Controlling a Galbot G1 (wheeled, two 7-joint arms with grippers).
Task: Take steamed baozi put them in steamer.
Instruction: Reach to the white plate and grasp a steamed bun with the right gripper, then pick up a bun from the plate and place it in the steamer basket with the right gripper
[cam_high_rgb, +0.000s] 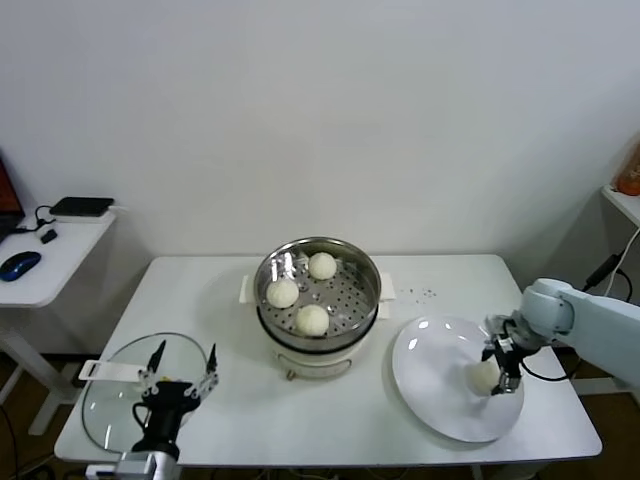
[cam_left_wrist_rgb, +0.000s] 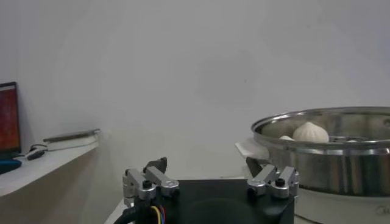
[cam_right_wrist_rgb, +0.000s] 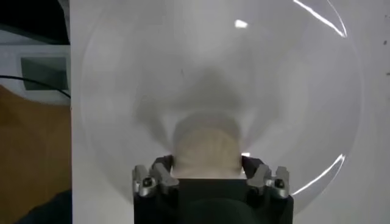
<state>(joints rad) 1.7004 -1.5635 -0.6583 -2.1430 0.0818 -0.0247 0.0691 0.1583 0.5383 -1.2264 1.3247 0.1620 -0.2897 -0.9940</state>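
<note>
While my right gripper (cam_right_wrist_rgb: 207, 163) closes around the last baozi (cam_right_wrist_rgb: 206, 148) on the white plate (cam_high_rgb: 430, 385), to squeeze its soft, light sides gently, my left gripper (cam_high_rgb: 179, 368) waits open.

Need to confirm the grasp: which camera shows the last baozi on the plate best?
The right wrist view: the baozi sits close up between the right gripper fingers, on the plate. The head view shows it small and partly hidden by the gripper; the left wrist view misses it.
</note>
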